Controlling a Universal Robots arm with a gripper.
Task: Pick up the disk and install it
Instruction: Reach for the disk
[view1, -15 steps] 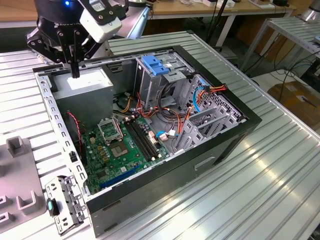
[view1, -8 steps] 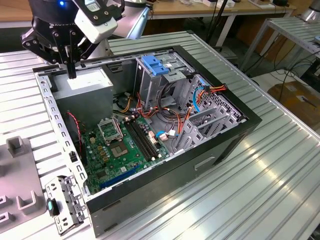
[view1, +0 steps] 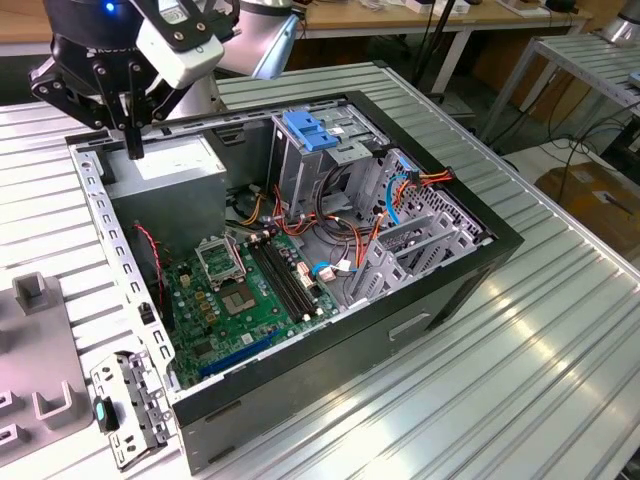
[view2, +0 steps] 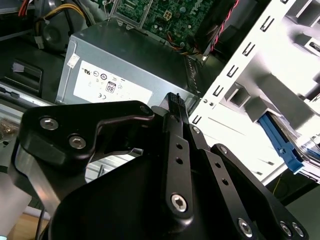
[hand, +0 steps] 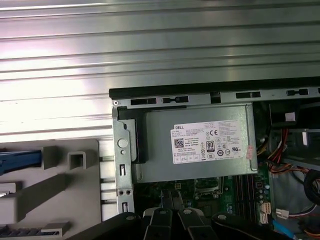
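Note:
My gripper (view1: 133, 140) hangs at the back left corner of the open computer case (view1: 420, 320), fingertips pointing down just above the grey power-supply box (view1: 165, 165). Its fingers are shut together with nothing between them, as both wrist views show (view2: 173, 100) (hand: 172, 202). Of the disk I see a blue plastic rail (hand: 20, 159) (view2: 280, 142) lying on the grey fixture (hand: 75, 165) beside the case. The rest of the disk is cut off by the frame edge. The gripper is apart from it.
Inside the case are a green motherboard (view1: 250, 290), loose cables (view1: 340, 230) and a tall metal cage with a blue latch (view1: 310, 130). A loose metal bracket (view1: 125, 405) lies on the ribbed table (view1: 520, 380) at the front left. Grey fixture blocks (view1: 40, 350) stand left of the case.

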